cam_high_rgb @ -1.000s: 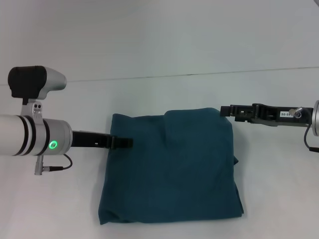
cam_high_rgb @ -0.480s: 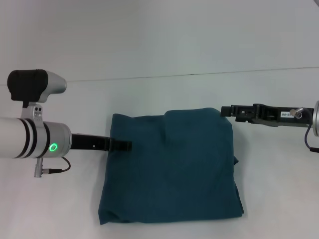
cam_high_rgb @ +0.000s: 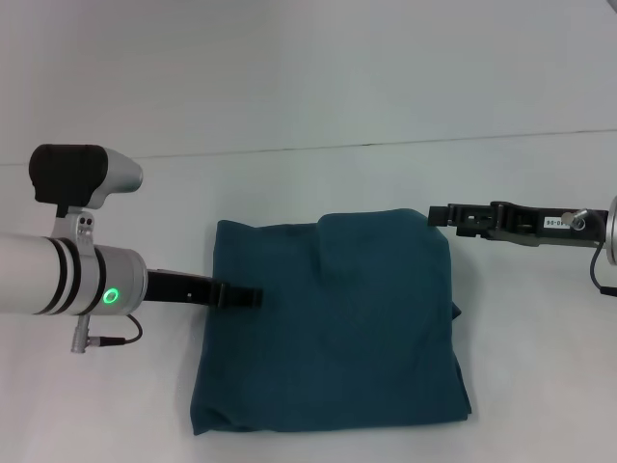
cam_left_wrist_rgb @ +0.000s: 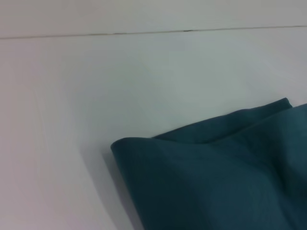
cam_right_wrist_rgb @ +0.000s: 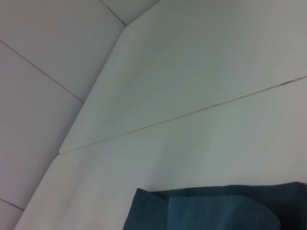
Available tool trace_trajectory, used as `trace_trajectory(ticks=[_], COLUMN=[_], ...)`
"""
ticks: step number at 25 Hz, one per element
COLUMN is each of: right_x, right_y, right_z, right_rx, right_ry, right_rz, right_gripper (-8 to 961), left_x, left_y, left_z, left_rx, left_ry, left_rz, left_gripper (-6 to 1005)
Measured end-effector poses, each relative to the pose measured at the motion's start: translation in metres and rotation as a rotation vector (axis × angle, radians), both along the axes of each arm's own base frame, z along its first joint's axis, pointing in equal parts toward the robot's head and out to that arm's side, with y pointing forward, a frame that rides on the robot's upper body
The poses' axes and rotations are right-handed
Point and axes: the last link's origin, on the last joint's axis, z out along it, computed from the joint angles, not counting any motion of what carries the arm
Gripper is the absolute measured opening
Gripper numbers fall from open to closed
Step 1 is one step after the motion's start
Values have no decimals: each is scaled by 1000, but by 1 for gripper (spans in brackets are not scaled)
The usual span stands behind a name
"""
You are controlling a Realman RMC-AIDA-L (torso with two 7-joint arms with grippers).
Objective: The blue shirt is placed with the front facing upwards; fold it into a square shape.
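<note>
1. Blue shirt (cam_high_rgb: 333,323) lies in the middle of the white table (cam_high_rgb: 318,96), already folded into a thick, nearly square pad. No print shows, only plain teal cloth.
2. On the left, the left gripper (cam_high_rgb: 249,296) sits over the shirt's left edge. I cannot tell if it is open or closed.
3. On the right, the right gripper (cam_high_rgb: 442,214) is at the shirt's far right corner. I cannot tell its state either.
4. The folding looks almost done. Next, I think the edges need a little tidying, since the right side bulges out.
5. The cloth looks soft and floppy, with rounded folded edges.
</note>
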Motion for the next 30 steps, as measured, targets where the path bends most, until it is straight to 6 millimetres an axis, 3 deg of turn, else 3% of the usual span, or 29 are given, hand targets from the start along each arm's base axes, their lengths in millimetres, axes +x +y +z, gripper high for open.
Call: trace_trajectory(ticks=[7, 13, 24, 26, 30], right_x=[0, -1, 0, 0, 1], right_y=[0, 1, 1, 1, 1], right_z=[0, 0, -3, -4, -5], right_rx=[0, 0, -6, -8, -11], right_ry=[0, 0, -7, -13, -12], right_rz=[1, 2, -5, -10, -16], right_gripper=[806, 807, 797, 795, 791], left_x=[1, 2, 3, 3, 3], left_y=[0, 2, 3, 4, 4], left_z=[0, 1, 2, 2, 2], left_rx=[1, 10, 14, 16, 16], left_ry=[3, 3, 5, 4, 5], left_rz=[-9, -14, -18, -18, -18], left_gripper=[827, 660, 466, 246, 72])
